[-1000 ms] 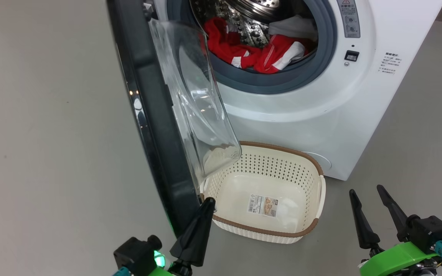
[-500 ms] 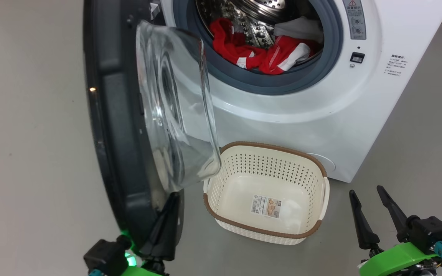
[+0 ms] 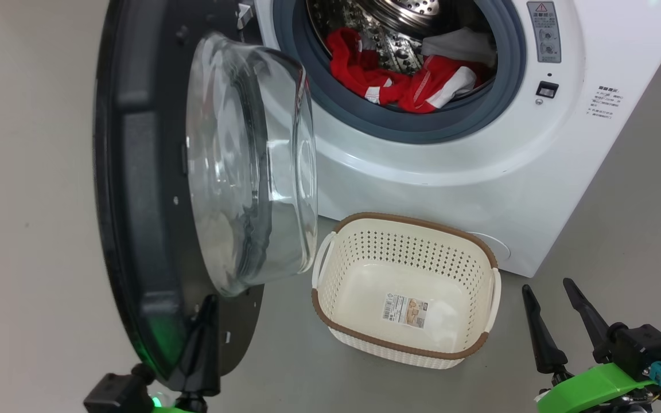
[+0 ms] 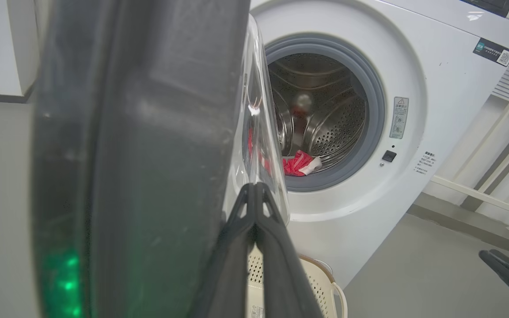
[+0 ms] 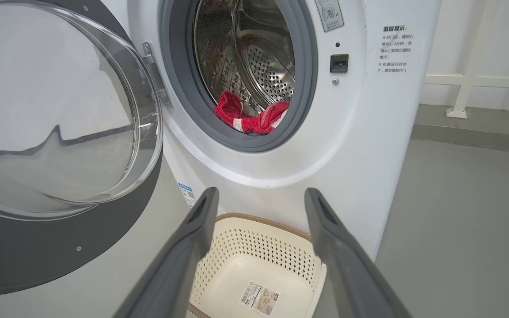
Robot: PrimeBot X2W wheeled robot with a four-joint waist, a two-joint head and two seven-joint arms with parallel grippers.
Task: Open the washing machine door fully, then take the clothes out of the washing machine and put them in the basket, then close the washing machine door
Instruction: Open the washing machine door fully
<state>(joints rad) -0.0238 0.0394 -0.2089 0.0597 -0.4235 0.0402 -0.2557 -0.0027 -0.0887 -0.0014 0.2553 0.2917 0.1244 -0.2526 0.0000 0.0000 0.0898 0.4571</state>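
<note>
Swinging wider on its hinge, the door (image 3: pixel 152 189) is showing more of its inner face than a second ago. My left gripper (image 3: pixel 211 304) is following it leftward with its fingers pressed together, holding nothing. As far as I can tell, it is leaning on the door's lower inner rim. My right gripper (image 3: pixel 545 285) is waiting at the near right, spread wide and empty, just right of the basket (image 3: pixel 399 347), which is sitting on the floor in front of the washing machine (image 3: pixel 479 172).

I am judging the door stiff, fairly heavy and glossy, so I am pushing on its dark rim rather than on the clear glass bowl, which looks breakable. The clothes (image 3: pixel 399 86) are lying low in the drum near its front lip. They are looking soft, light and limp, so I am planning to pinch a bunched red fold and expecting them to drape.
</note>
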